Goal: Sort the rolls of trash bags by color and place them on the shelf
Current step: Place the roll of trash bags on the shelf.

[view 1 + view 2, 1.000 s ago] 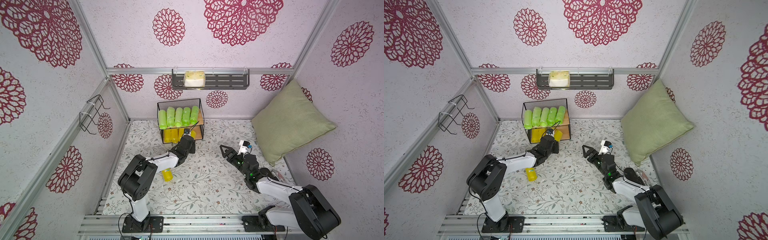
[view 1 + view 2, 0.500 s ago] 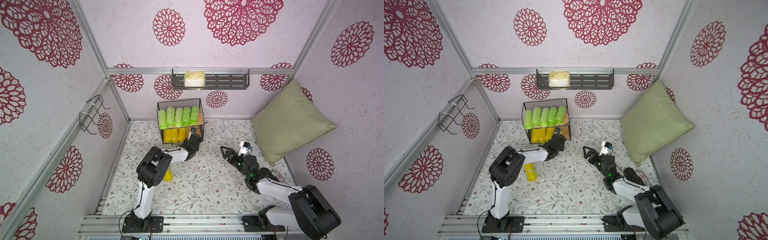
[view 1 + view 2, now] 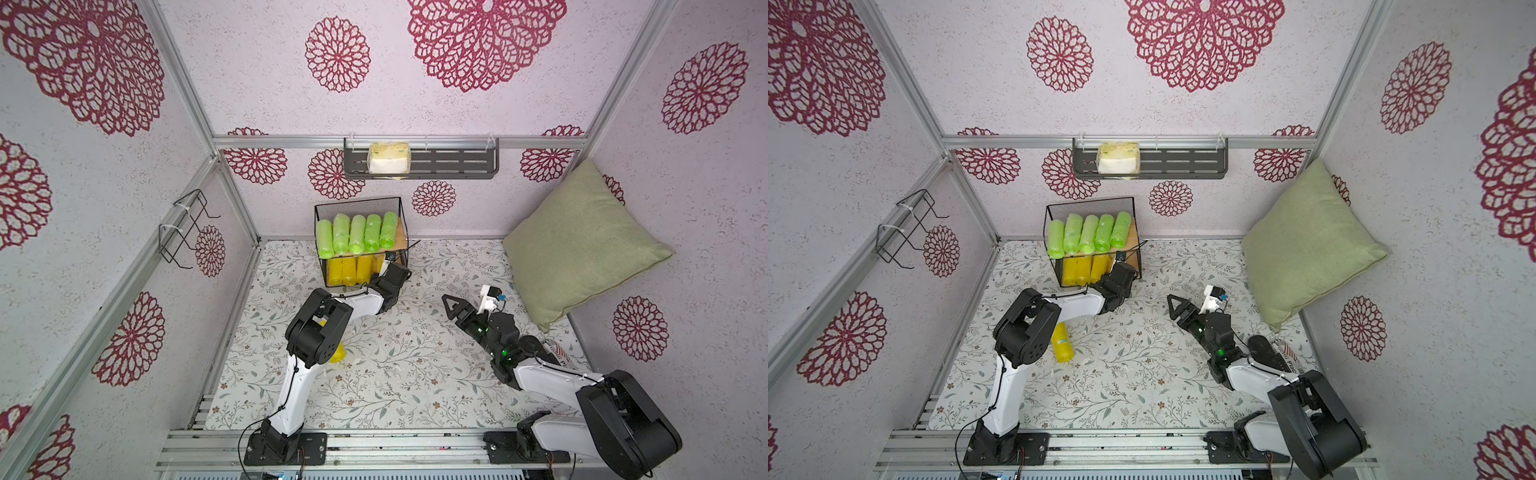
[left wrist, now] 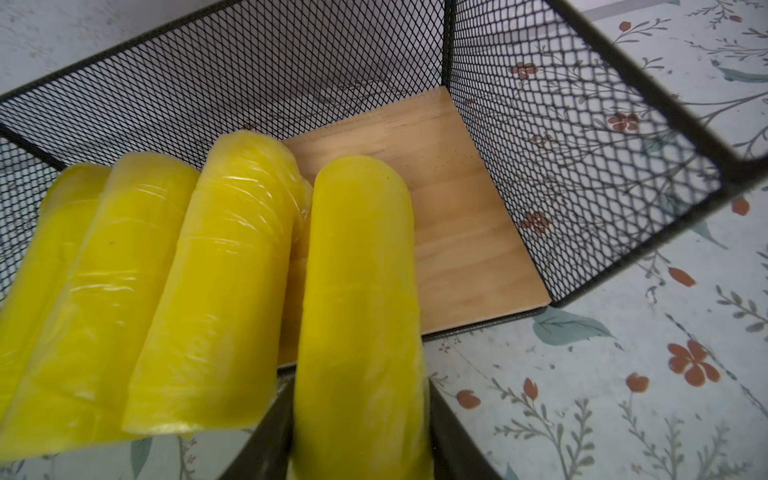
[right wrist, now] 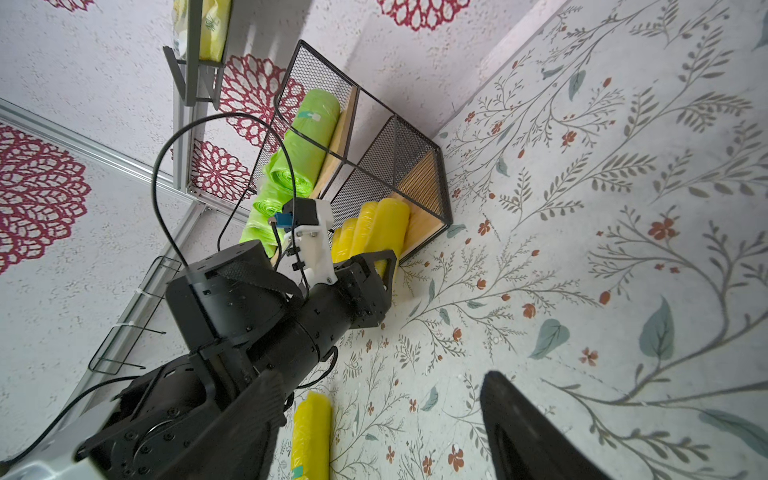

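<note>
Green rolls (image 3: 357, 235), yellow rolls (image 3: 349, 270), black shelf (image 3: 357, 204), floral mat (image 3: 395, 365)

Pale walls (image 3: 415, 112) with crimson rosettes (image 3: 337, 54), floral floor (image 3: 395, 374), green pillow (image 3: 582, 241), dark wall rack (image 3: 457, 162), wire hanger (image 3: 183, 232)

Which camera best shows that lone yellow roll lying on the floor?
A top view shows the lone yellow roll nearly whole, sticker included. In a top view the left arm hides most of it. The right wrist view cuts off its end; the left wrist view misses it.

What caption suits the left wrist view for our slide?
Left gripper straddles a bright yellow plastic roll on the black mesh shelf's wooden board, beside three others.
</note>
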